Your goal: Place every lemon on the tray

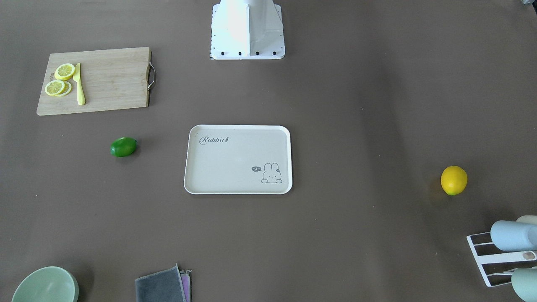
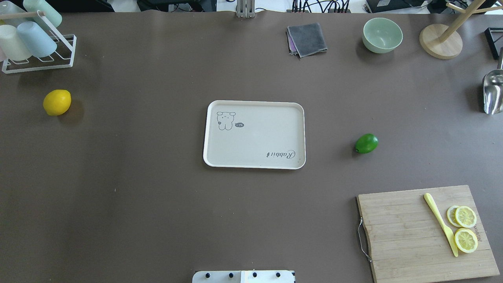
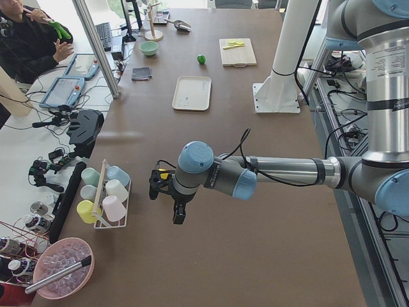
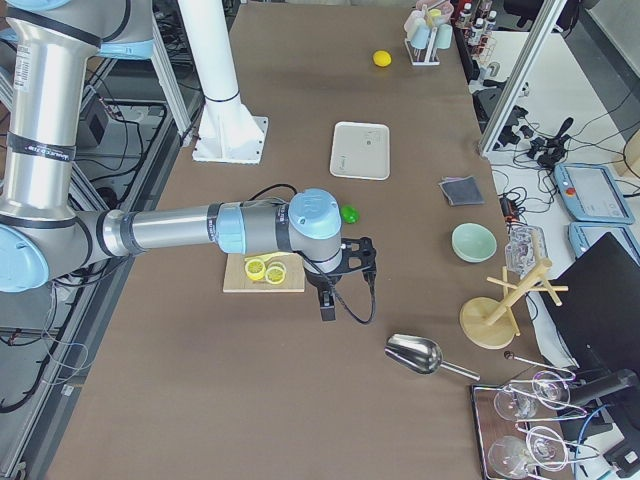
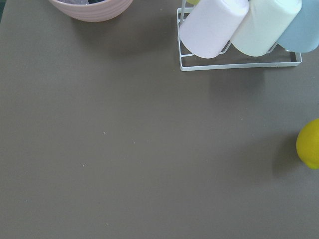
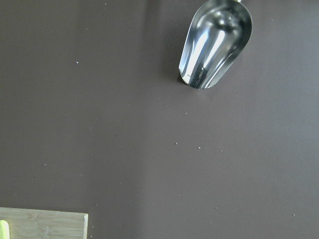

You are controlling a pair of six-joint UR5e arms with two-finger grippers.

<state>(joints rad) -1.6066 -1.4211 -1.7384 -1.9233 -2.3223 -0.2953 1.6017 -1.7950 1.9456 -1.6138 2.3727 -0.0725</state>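
Beige tray (image 2: 255, 145) with a white rim lies flat at the middle of the bench (image 2: 157, 220); I take it as the dial centre in the overhead view. Both lemons lie on the bench, off the tray and well apart from it. I record the yellow lemon (image 2: 57, 102) at about 9 o'clock, far out, with a white cup rack (image 2: 39, 59) near it at its own 12 o'clock. The green lemon (image 2: 366, 143) lies on its side at 3 o'clock, nearer the tray than the yellow one.

At 4 o'clock is a wooden cutting board (image 2: 404, 232) carrying lemon slices (image 2: 465, 239) and a yellow knife (image 2: 440, 222). A grey cloth (image 2: 307, 39) sits at 1 o'clock, a pale green bowl (image 2: 382, 35) at 2 o'clock, and a metal scoop (image 2: 493, 92) between 2 and 3 o'clock by the bench edge.

My left tool (image 3: 177, 216) shows only in a side view, hanging above the bench near the cup rack; it is wide open. Its wrist camera has the yellow lemon at the picture's 3 o'clock edge. My right tool (image 4: 328, 305) likewise shows only from the side, hanging over the bench between the board and the scoop; it is wide open too.
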